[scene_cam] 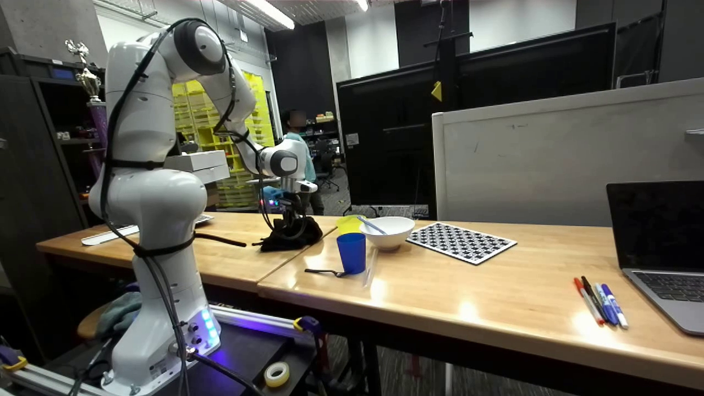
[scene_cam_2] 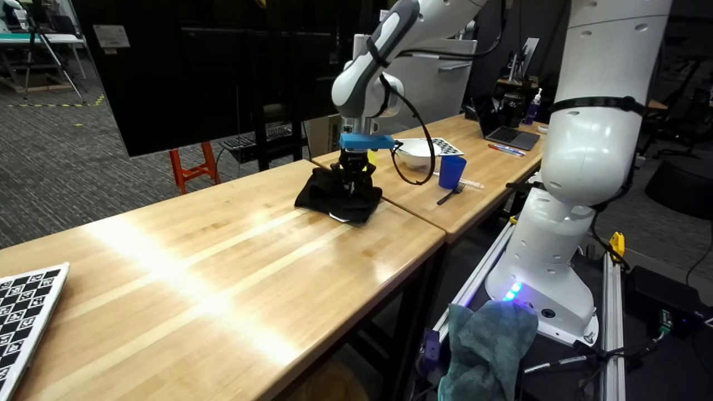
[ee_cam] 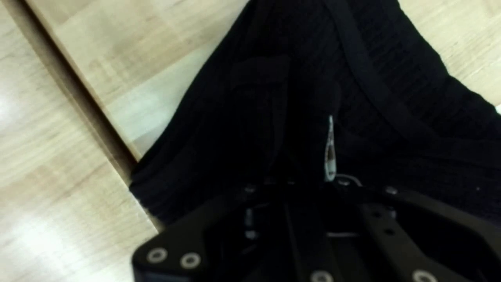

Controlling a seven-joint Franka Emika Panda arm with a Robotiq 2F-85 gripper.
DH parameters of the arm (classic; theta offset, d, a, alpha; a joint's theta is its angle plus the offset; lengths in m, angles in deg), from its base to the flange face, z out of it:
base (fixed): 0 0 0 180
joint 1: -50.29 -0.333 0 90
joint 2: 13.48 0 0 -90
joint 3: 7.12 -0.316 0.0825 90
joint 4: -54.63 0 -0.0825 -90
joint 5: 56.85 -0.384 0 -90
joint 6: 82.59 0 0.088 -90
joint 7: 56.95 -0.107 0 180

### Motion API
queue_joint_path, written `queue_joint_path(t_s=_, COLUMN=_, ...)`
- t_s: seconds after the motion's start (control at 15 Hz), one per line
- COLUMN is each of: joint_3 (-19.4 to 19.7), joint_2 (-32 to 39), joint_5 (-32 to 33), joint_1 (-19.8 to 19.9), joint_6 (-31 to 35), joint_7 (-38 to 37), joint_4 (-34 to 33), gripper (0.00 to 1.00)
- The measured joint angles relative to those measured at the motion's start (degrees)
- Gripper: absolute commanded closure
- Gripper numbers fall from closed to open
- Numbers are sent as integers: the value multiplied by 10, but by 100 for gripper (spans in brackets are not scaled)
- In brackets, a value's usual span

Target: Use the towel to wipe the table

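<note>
A black towel [scene_cam: 275, 242] lies bunched on the wooden table [scene_cam: 231, 270], beside the seam between two tabletops. It also shows in an exterior view [scene_cam_2: 318, 192], with a small white patch at its front edge. My gripper [scene_cam_2: 352, 186] points straight down into the towel's middle. In the wrist view the towel [ee_cam: 375, 78] fills most of the picture, and folds rise to the jaws [ee_cam: 299, 182]. The fingers are close together with cloth gathered between them. The fingertips themselves are dark and mostly hidden in the black cloth.
Beyond the seam stand a blue cup [scene_cam: 352, 253], a white bowl [scene_cam: 397, 235], a yellow dish [scene_cam: 347, 224] and a fork [scene_cam: 324, 271]. Farther along are a checkered board [scene_cam: 462, 242], pens [scene_cam: 602, 302] and a laptop [scene_cam: 660, 231]. Another checkered board [scene_cam_2: 25, 317] lies at the opposite end.
</note>
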Motion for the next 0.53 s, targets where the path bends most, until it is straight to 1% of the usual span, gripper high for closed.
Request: queue_joint_path(t_s=0.53, joint_3=0, joint_2=-62, joint_5=-19, joint_1=3, joint_6=27, joint_7=0, joint_4=93, gripper=97)
